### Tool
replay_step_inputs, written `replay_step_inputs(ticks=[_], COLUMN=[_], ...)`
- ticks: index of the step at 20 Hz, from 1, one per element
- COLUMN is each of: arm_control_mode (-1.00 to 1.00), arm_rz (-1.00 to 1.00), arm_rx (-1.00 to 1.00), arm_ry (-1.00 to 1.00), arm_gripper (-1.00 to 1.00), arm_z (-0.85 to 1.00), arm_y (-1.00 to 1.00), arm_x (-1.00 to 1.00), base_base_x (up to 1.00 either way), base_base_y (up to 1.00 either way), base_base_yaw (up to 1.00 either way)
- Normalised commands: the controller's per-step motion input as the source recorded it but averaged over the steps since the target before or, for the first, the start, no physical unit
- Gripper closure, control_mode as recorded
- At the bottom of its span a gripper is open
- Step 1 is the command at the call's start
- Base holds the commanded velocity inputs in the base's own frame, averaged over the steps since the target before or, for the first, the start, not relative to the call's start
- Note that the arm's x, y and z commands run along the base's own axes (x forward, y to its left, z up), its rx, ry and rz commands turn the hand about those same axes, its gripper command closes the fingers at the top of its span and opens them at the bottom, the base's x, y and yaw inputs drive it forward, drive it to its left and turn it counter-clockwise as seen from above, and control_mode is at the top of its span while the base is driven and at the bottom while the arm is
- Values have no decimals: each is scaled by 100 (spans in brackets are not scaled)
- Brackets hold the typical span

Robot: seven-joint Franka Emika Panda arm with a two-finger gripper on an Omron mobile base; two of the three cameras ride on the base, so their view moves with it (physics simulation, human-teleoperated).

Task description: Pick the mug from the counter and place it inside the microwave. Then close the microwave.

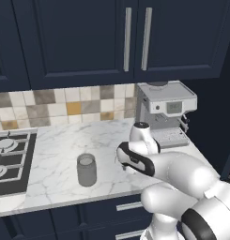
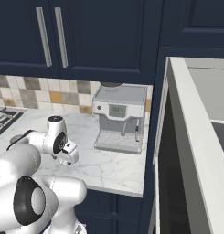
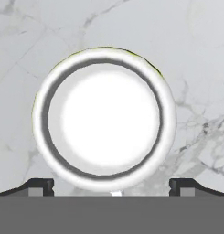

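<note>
Gripper [image 3: 111, 185] points straight down over the mug [image 3: 104, 119]. Fingers spread wide: the two dark fingertips [image 3: 40, 186] sit at 8 and 4 o'clock of the mug rim in the hand view, one each side, not touching it. Nothing is clamped.

Mug seen from directly above: white round rim, pale inside, standing upright on the counter [image 3: 195, 55]. Marble all around it, nothing else close in that view.

Left base view: the wrist [image 1: 135, 157] hangs low over the counter front, arm blocking the mug. Grey translucent jar [image 1: 87, 169] stands at 9 o'clock of the wrist, near but apart. Coffee machine [image 1: 164, 112] at 1 o'clock, against the tiled backsplash [image 1: 65, 107] at the counter's right end. Gas hob [image 1: 8, 161] far out at 9 o'clock, at the left edge. Navy upper cabinets [image 1: 88, 37] overhead, navy drawers [image 1: 111, 208] below.

Right base view: the open microwave [image 2: 195, 151] takes the right side, at 3 o'clock of the wrist, beyond the counter end. Coffee machine stands between wrist and microwave, toward the back.
</note>
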Motion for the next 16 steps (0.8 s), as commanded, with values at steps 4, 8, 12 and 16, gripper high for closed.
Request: replay_step_inputs(ticks=[4, 8, 12, 16], arm_control_mode=[-100, -100, -100, -100], arm_rz=[0, 0, 0, 0], arm_rx=[0, 0, 0, 0], arm_ry=[2, 2, 1, 0], arm_gripper=[-100, -100, -100, -100], arm_z=[-14, -8, -6, 0], arm_y=[0, 0, 0, 0], arm_x=[0, 0, 0, 0], base_base_x=[0, 0, 0, 0], base_base_y=[0, 0, 0, 0], base_base_yaw=[0, 0, 0, 0])
